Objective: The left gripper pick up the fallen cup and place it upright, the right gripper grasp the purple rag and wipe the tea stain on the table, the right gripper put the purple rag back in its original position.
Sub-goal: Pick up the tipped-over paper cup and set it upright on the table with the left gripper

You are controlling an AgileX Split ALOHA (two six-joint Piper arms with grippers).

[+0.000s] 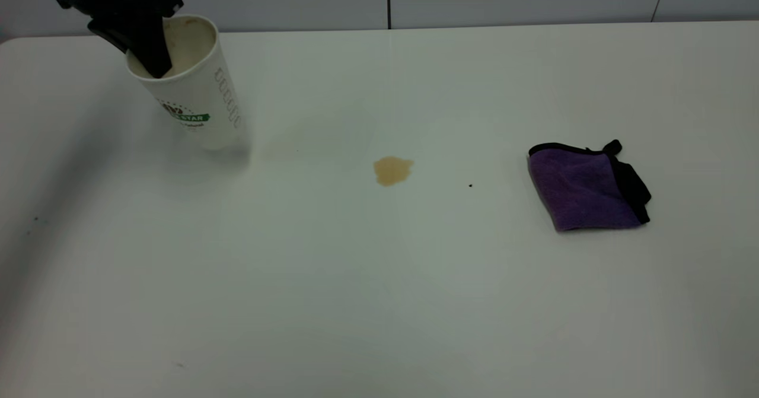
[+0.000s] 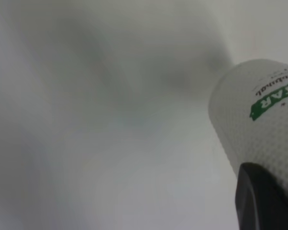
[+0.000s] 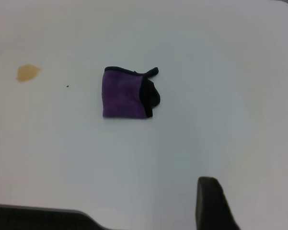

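The white ribbed cup [image 1: 195, 98] with the green COFFEE STAR band is at the far left of the table [image 1: 356, 303], nearly upright and leaning, mouth up. My left gripper [image 1: 149, 60] is shut on its rim, one finger inside the tan-stained mouth. In the left wrist view the cup [image 2: 261, 120] fills the side, with one black finger [image 2: 263, 203] against its wall. The tea stain [image 1: 392, 170] lies mid-table. The purple rag [image 1: 584, 189] lies folded at the right. In the right wrist view my right gripper [image 3: 251, 194] is open and empty, well short of the rag [image 3: 127, 94]; the stain [image 3: 27, 72] lies beyond it.
A tiny black speck [image 1: 470, 185] sits between stain and rag. A faint pale smear [image 1: 284, 143] shows right of the cup's base. The table's far edge meets a grey wall. The table's far right corner shows in the right wrist view [image 3: 38, 211].
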